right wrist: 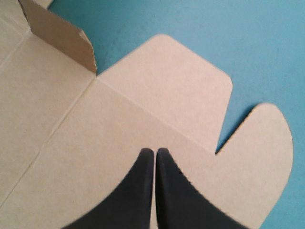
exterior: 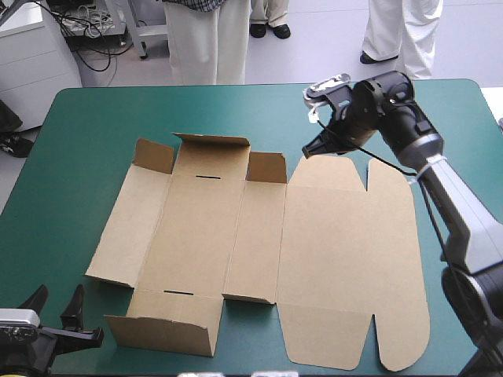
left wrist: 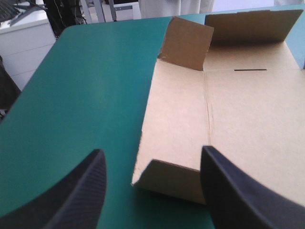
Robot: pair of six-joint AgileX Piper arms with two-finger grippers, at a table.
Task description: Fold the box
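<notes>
So the brown box (exterior: 267, 259) is a cut sheet of board lying pretty much in the middle of the surface (exterior: 86, 141), on the teal-green cover. Most of it is flat. The right half is the big lid panel (exterior: 346, 259) with its rounded tabs (right wrist: 190, 81), and all of that lies flat on the cover. The left half has a few bits standing up: a long far flap (exterior: 211, 143) with a thin slot just below it, a small corner flap on either side of it, and a near wall (exterior: 165, 330) raised along the near edge.

The right end effector (exterior: 310, 149) is out over the far edge of the lid panel, right by the rounded tabs, with its black fingers (right wrist: 138, 191) pressed together into one point. From its wrist view (right wrist: 153, 151) there's board under the tips, but they're well above it, not touching.

The left end effector (exterior: 56, 298) is down at the near-left corner of the surface, off the board, fingers spread wide and holding nothing. In its own view (left wrist: 152, 150) the box's near-left corner (left wrist: 167, 176) sits just ahead, between the two fingers.
</notes>
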